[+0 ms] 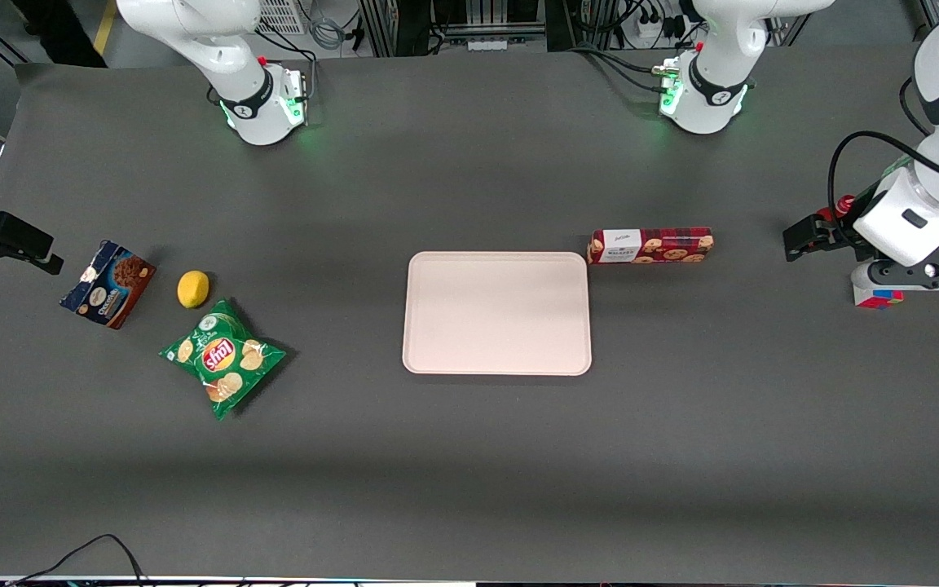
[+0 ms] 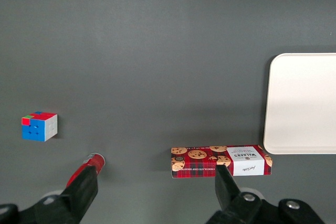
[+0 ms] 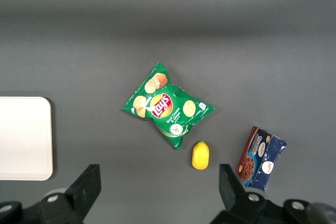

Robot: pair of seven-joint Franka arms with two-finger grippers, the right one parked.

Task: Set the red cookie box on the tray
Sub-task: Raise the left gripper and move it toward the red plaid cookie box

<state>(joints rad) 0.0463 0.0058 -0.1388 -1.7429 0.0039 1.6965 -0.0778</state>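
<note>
Even overhead light, soft short shadows, sharp focus; tray (image 1: pixel 497 313) slightly blown out; gripper (image 2: pixel 157 179) fingers blurred close-up.

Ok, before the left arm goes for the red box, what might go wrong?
The red cookie box lies flat almost against the tray corner, so a finger may nudge it or catch the rim. The open gripper hangs above the table near a puzzle cube, well toward the working arm's end.
</note>
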